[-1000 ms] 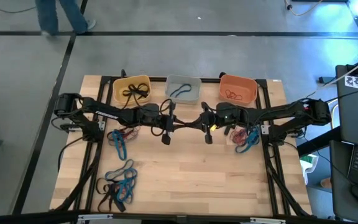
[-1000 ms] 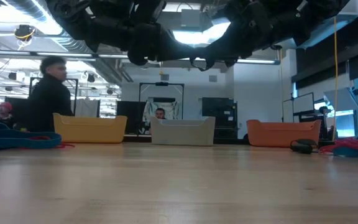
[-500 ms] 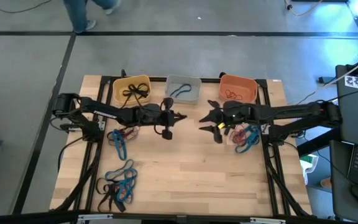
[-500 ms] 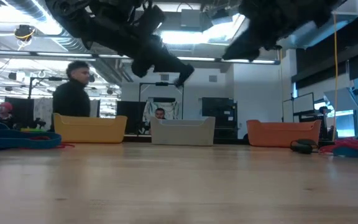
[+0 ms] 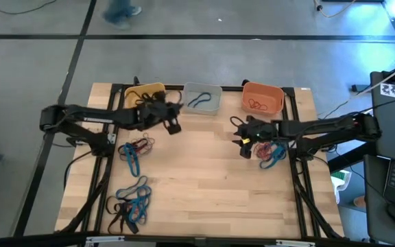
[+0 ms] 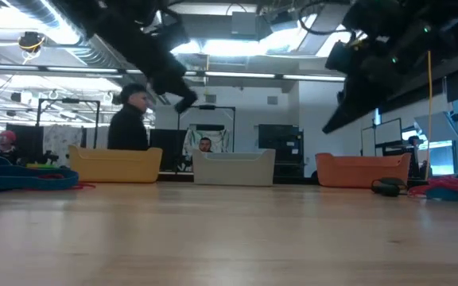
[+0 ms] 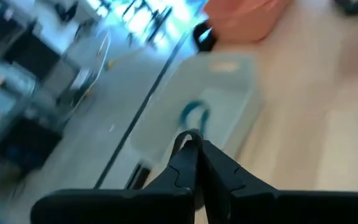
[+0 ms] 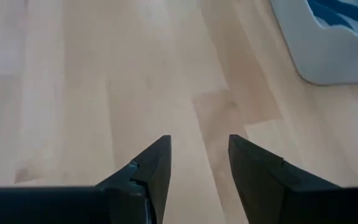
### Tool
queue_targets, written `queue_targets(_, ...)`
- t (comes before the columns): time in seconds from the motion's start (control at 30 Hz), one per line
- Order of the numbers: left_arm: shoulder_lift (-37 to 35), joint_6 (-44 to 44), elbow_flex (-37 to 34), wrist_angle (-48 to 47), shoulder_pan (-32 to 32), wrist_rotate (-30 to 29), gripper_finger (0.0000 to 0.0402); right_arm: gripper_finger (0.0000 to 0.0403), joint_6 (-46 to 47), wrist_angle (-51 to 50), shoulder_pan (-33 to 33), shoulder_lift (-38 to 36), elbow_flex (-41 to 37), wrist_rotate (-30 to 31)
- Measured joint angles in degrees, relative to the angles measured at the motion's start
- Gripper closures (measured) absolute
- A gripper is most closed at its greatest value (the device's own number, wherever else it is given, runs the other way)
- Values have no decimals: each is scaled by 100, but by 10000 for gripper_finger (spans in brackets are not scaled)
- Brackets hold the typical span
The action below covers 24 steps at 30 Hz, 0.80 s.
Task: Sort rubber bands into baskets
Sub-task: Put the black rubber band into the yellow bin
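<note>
- So, landmark = the grey basket (image 5: 202, 99), middle tub of the row at the table's (image 5: 204, 185) far edge. One blue rubber band (image 5: 199, 101) lies inside it.
- Yellow basket (image 5: 145, 98) is just beside the grey one on the left arm's side, w/ black bands (image 5: 142, 101) in it.
- Orange basket (image 5: 262, 97) sits on the grey one's other side, a small gap between; red-orange bands (image 5: 256, 104) inside.
- Left gripper (image 5: 173, 125) hangs above the table just in front of the gap between yellow and grey tubs. Fingers (image 7: 191, 163) pressed together, a thin black band between them afaict.
- Right gripper (image 5: 243, 141) is in front of the orange tub, well off to the right-arm side of the grey one. Fingers (image 8: 253, 163) stand apart w/ bare wood showing between, holding nothing.
- Loose mixed piles: one (image 5: 136, 149) nearer than the yellow tub, a bigger one (image 5: 130, 204) well toward the near edge, another (image 5: 271, 152) nearer than the orange tub.
- Person (image 6: 130, 119) walking in the room behind the tubs, low view.
</note>
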Motion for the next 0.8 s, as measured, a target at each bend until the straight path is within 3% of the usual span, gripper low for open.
queue_targets(0.37, -293, -1169, 2, -1545, 1649, 16, 388, 240, 56, 1152, 0, 0, -615, 44)
queue_targets(0.5, -215, -1453, 2, -1793, 2144, 346, 387, 240, 25, 1321, 0, 0, -640, 48)
queue_targets(0.6, -64, -1643, 2, -1865, 2387, 661, 387, 240, -1, 1329, 0, 0, -640, 133)
queue_targets(0.8, 194, -1736, 2, -1849, 2556, 689, 383, 240, -61, 1328, 0, 2, -640, 144)
